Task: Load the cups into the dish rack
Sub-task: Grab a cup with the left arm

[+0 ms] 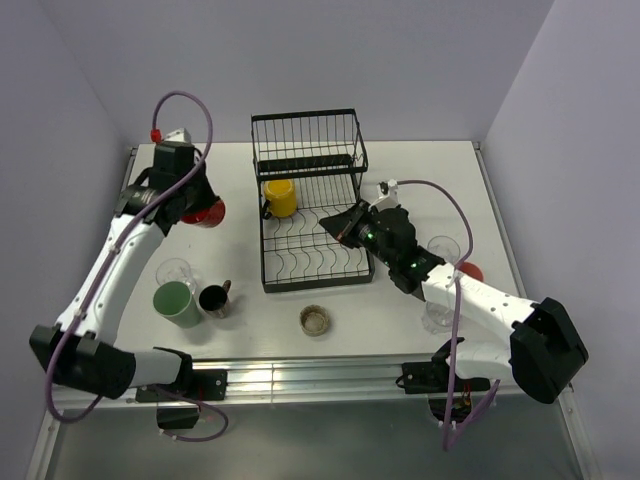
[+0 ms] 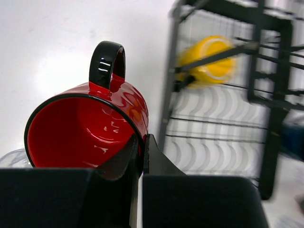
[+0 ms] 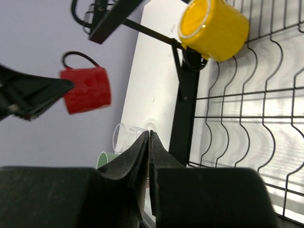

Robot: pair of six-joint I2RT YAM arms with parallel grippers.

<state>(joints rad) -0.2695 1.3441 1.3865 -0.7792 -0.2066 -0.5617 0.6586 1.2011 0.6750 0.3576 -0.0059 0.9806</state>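
Red mug (image 2: 85,128) hangs in the air at nine o'clock of the rack (image 1: 268,262), tipped on its side with the handle up, probably so it can go in beside the yellow mug (image 1: 279,197) already loaded. The left gripper (image 2: 142,142) pinches its rim, fingers almost together. The right gripper (image 3: 149,135), closed on nothing, hovers over the rack's four o'clock.

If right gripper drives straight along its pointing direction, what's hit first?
Right gripper points across the dish rack: likely its side frame, beside the yellow mug. Depth unclear; could be the mug.
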